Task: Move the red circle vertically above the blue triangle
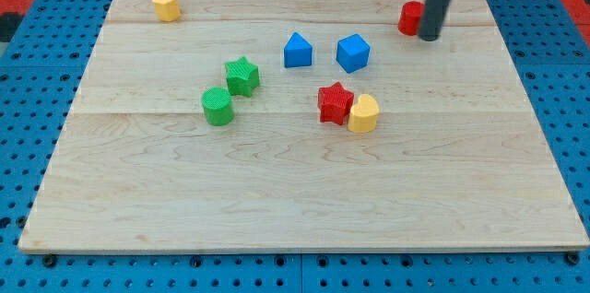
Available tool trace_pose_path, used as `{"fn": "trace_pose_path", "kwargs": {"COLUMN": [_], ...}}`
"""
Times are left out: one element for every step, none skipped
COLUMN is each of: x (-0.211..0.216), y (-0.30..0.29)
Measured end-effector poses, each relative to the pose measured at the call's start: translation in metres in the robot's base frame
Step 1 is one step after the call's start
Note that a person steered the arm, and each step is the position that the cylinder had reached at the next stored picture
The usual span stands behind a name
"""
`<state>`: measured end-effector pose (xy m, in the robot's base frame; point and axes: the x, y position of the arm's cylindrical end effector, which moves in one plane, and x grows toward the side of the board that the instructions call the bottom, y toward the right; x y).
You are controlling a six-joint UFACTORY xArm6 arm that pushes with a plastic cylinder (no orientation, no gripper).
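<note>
My tip (pixel 429 37) is pressing at the red circle's (pixel 409 17) right side near the board's top right; no jaws here, just rod. It's wanting a steady leftward shove, stopping above the blue triangle (pixel 297 51).

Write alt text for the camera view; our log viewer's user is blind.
My tip touches the right side of the red circle near the wooden board's top right; the blue triangle sits left, beside a blue cube. Green, red and yellow blocks are mid-board.
</note>
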<state>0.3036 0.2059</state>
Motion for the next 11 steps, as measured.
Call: {"fn": "trace_pose_path", "kwargs": {"x": [-0.023, -0.027, -0.027, -0.008, -0.033, -0.051, -0.066, -0.066, -0.100, -0.101, -0.090], "y": [-0.004, -0.092, -0.138, -0.075, -0.071, -0.113, -0.160, -0.158, -0.128, -0.141, -0.164]}}
